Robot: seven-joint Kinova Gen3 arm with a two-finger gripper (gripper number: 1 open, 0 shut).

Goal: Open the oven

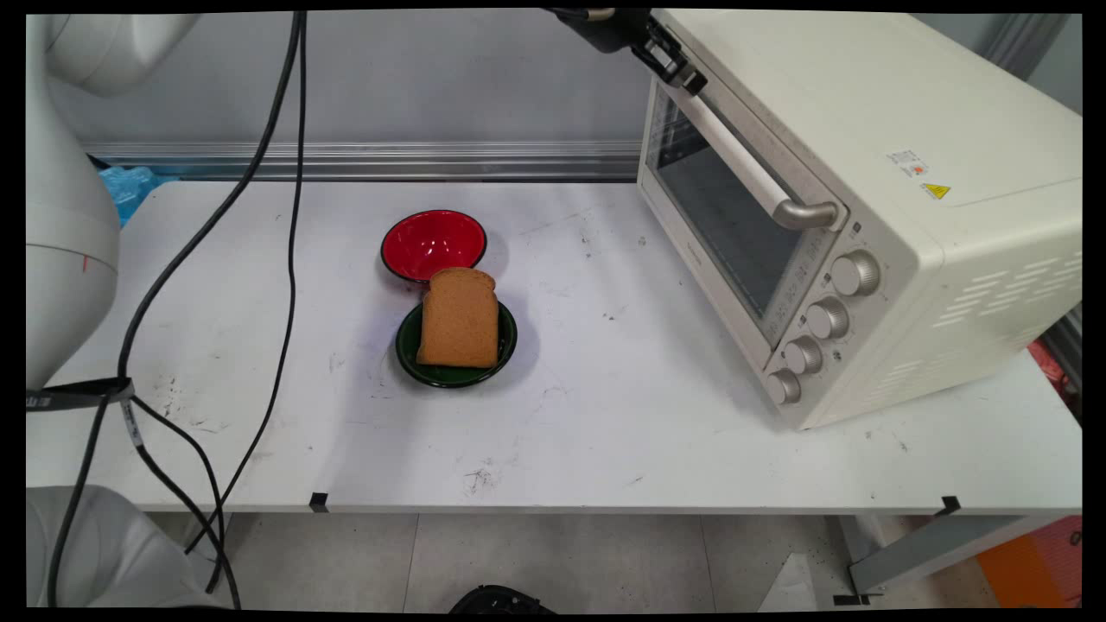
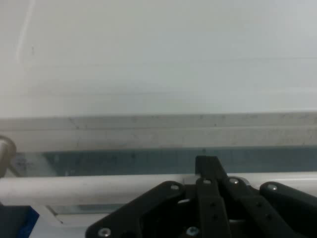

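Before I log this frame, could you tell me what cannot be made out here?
- Gripper finger state: main view too small; hand view blocked by its linkage.
- Toaster oven interior: dark glass, both views.
- Green plate centre: covered by the bread slice.

I see a cream toaster oven (image 1: 864, 199) with silver knobs (image 1: 855, 273), brown toast (image 1: 459, 318) on a dark green plate (image 1: 449, 371), a red bowl (image 1: 433, 244), and the black gripper (image 1: 678, 73) over the scuffed white table (image 1: 605, 415).
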